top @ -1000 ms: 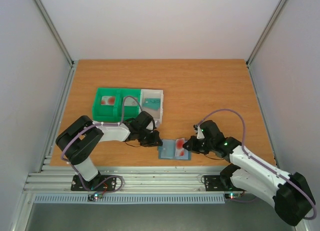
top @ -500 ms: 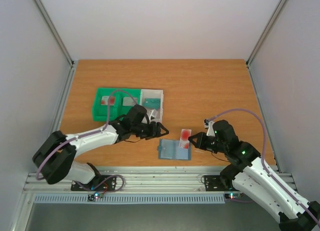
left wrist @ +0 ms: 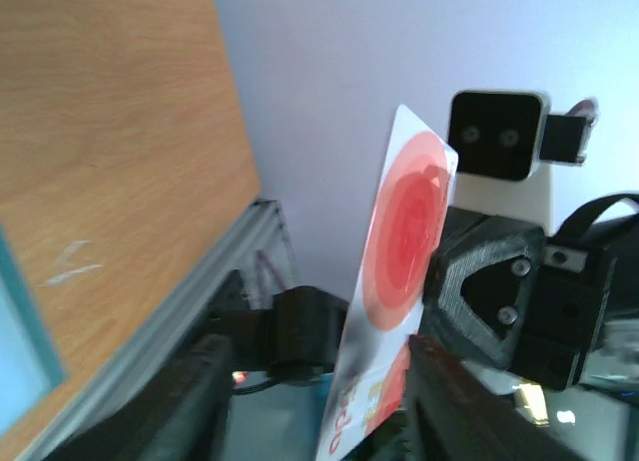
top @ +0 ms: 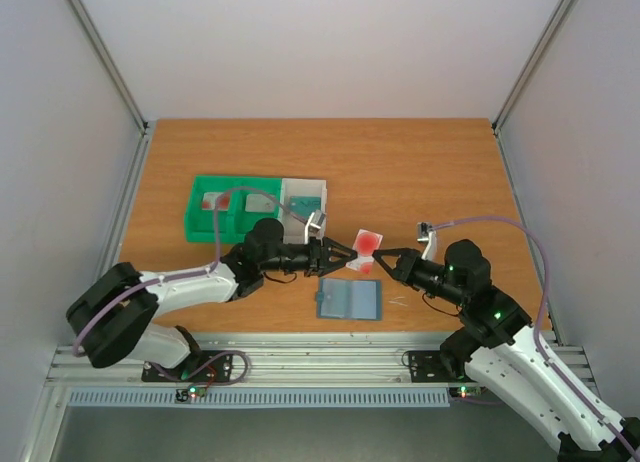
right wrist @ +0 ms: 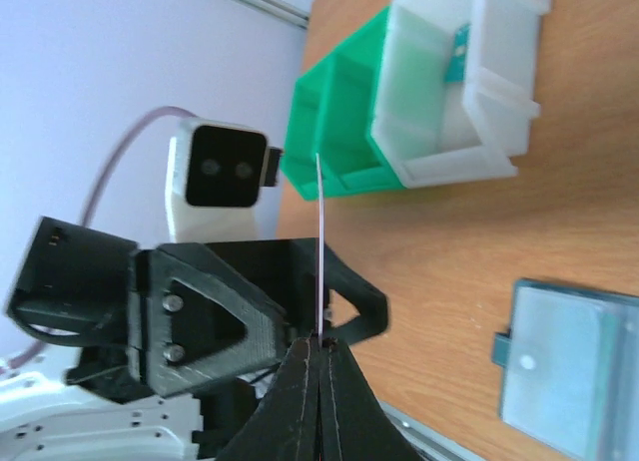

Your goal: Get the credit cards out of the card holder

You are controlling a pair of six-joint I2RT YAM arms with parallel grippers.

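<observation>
Credit card (top: 366,248) held aloft, roughly flat, beyond open card holder (top: 349,301) on counter (top: 430,172). Right tool (top: 384,261) pinches one end; left tool (top: 343,254), fingers wide, straddles opposite end, likely placed to receive

The top camera looks steeply down from above the near edge over the whole table (top: 430,162). The left wrist camera faces 3 o'clock, the right 9 o'clock, both close on one credit card (top: 367,244).

This looks like a robotics lab test cell. Plain white panels (top: 320,42) on aluminium posts (top: 107,57) enclose the wooden table (top: 420,172), with a slotted aluminium rail (top: 320,359) along the table's near edge.
</observation>
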